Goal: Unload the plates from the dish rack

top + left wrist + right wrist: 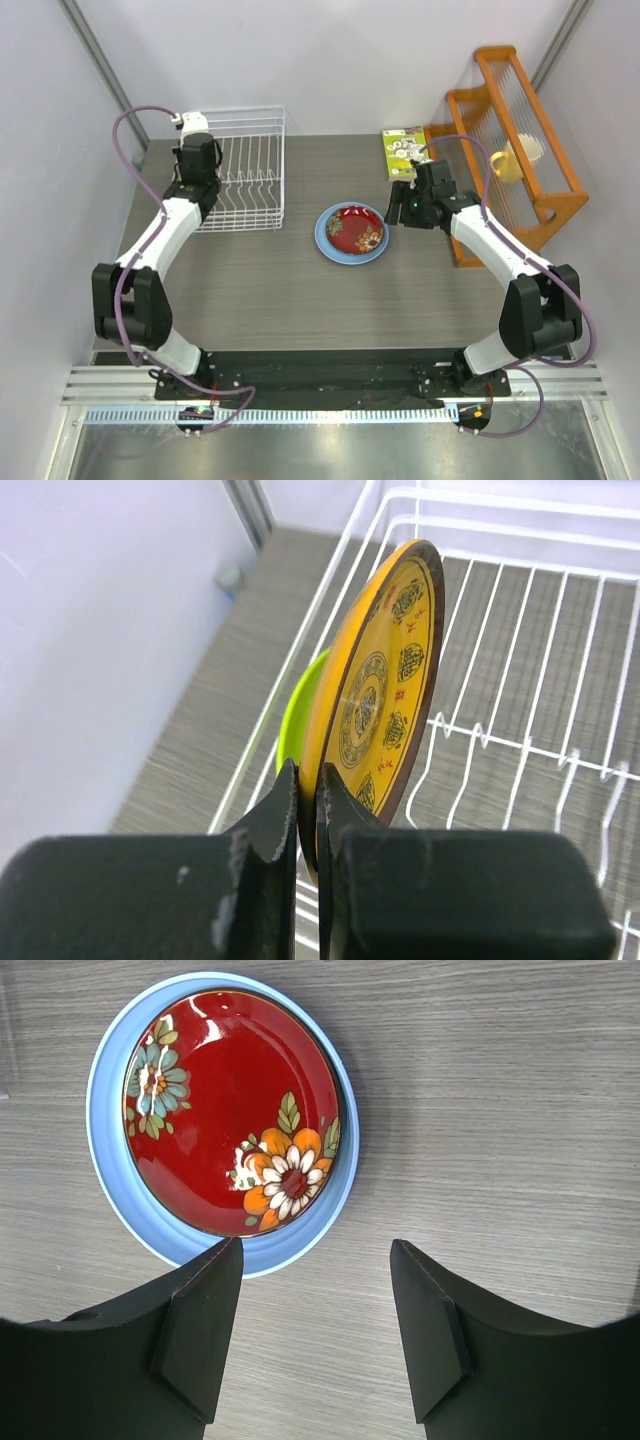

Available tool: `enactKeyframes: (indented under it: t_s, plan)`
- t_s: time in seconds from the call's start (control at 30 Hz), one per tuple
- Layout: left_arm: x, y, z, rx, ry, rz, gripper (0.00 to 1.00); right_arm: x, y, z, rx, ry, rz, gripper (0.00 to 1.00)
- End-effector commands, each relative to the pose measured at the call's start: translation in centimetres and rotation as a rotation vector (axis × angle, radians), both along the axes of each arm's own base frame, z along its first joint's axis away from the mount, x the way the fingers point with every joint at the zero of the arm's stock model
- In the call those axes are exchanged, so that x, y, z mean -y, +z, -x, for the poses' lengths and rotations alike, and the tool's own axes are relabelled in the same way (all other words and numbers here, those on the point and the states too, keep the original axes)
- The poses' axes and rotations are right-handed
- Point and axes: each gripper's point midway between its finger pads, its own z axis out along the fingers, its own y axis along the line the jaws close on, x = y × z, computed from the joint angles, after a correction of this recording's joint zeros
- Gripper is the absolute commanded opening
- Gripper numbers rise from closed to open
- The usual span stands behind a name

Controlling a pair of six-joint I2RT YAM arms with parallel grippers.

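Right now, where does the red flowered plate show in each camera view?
Top external: the red plate sits at centre frame, stacked on the light blue plate.
Left wrist: not in it.
Right wrist: upper left, beyond the open right end effector.
Shared landmark: the light blue plate's rim ringing it, in both those views.

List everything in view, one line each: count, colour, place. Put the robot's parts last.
Blue plate: one, light blue, flat on the table's middle.
Red plate: one, dark red with flowers, stacked on the blue plate.
Yellow plate: one, yellow with a dark rim, held on edge above the dish rack.
Green plate: one, lime, right behind the yellow plate.
Dish rack: one, white wire, far left.
Wooden rack: one, orange, far right.
Cup: one, pale yellow, in the wooden rack.
Box: one, green and white, far edge.
Table: one, grey woodgrain.
Left arm: jaws shut on the yellow plate's rim.
Right arm: jaws open, beside the stacked plates.
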Motion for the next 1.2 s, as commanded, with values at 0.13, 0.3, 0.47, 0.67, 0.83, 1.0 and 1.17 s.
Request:
enactKeyframes:
  t_s: [0.13, 0.3, 0.47, 0.67, 0.83, 1.0, 1.17]
  plan:
    - [4.3, 5.4, 2.7, 0.084, -0.130, 0.080, 0.00, -1.1, 4.0, -1.7, 0.116, 0.010, -0.060, 0.67]
    - [9.3, 2.8, 4.0, 0.037, -0.299, 0.329, 0.00, -3.4, 5.2, -2.8, 0.152, 0.063, -0.152, 0.67]
    - [15.7, 1.4, 5.5, -0.013, -0.516, 0.631, 0.00, -6.0, 6.5, -3.2, 0.184, 0.114, -0.257, 0.67]
    - [20.5, -0.3, 6.6, -0.065, -0.660, 0.877, 0.00, -8.6, 7.3, -3.4, 0.204, 0.181, -0.370, 0.67]
    - [24.1, -0.4, 7.6, -0.076, -0.772, 1.036, 0.00, -10.6, 7.1, -3.3, 0.184, 0.210, -0.502, 0.67]
    - [27.0, -1.4, 8.5, -0.114, -0.829, 1.089, 0.00, -11.5, 6.8, -3.6, 0.186, 0.219, -0.549, 0.67]
    - [29.4, -1.5, 9.3, -0.133, -0.898, 1.116, 0.00, -11.8, 5.6, -3.5, 0.156, 0.227, -0.554, 0.67]
